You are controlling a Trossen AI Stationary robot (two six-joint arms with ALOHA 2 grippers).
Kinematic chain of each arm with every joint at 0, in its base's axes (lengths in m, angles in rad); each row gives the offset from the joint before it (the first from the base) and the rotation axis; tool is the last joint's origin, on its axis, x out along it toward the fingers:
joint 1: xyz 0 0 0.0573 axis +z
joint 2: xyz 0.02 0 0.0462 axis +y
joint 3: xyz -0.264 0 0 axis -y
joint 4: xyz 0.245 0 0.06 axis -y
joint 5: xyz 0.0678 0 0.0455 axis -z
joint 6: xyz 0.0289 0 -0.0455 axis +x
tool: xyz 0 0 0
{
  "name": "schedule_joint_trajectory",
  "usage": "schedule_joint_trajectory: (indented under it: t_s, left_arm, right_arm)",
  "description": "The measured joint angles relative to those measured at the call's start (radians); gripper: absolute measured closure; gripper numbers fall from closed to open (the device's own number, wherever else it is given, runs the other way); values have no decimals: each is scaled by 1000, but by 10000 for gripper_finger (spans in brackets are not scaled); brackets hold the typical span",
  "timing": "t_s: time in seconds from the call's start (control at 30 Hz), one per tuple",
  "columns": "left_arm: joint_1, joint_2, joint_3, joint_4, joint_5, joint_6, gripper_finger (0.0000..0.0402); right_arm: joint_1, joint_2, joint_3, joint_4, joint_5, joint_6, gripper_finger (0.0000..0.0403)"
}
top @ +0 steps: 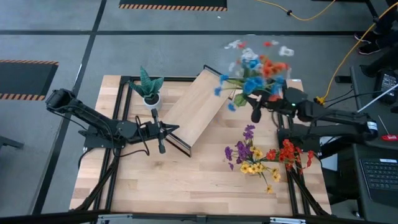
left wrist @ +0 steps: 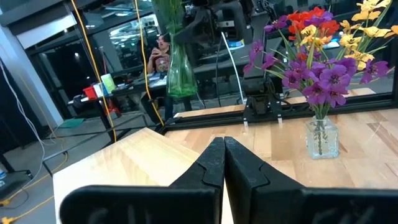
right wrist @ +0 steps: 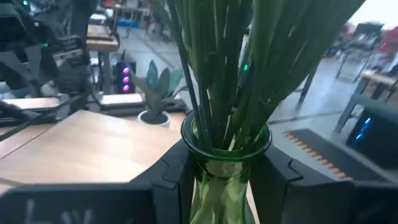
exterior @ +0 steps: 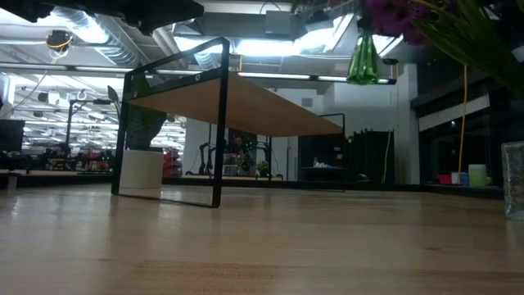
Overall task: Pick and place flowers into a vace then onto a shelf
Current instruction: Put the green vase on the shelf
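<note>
Pretty clearly a robotics lab or workshop space I was driving in. The butcher-block table [top: 186,180] sat on a grey concrete floor [top: 161,43] with black-and-orange hazard tape strips [top: 173,7] marked on it, and a yellow cable [top: 339,68] snaked across it. Past the table I could see exposed ceiling ducts [exterior: 106,33], strip lights [exterior: 286,47], benches cluttered with gear, and a person [left wrist: 160,56] sitting in front of glass. A keyboard [top: 378,174] sat off to one side.

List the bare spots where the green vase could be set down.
Shelf top is bare. Table is open near the front, left of the second bouquet. Crowded around the white pot and left claw. Right claw holds the vase.
</note>
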Motion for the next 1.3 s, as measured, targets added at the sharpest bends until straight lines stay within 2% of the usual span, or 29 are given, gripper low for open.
schedule_joint_trajectory:
  t_s: [0.23, 0.37, 0.6, 0.7, 0.87, 1.1, 1.3]
  left_arm:
    - [0, 0, 0, 0, 0, 0, 394]
    - [0, 0, 0, 3, 0, 14, 396]
    - [0, 0, 0, 8, 2, 61, 400]
    - [0, 0, 0, 8, 36, 61, 396]
    - [0, 0, 0, 8, 70, 61, 395]
    - [0, 0, 0, 8, 71, 61, 399]
    - [0, 0, 0, 8, 71, 61, 396]
  right_arm:
    - [-9, 221, 128, 14, -10, 3, 291]
    - [-17, 330, 181, 107, -16, 4, 291]
    - [-57, 501, 201, 273, -91, 3, 291]
    - [-80, 540, 201, 308, -103, 3, 291]
    - [-108, 587, 202, 369, -202, 15, 291]
    - [-122, 664, 202, 464, -200, 0, 291]
    - [-182, 690, 202, 488, -199, 39, 291]
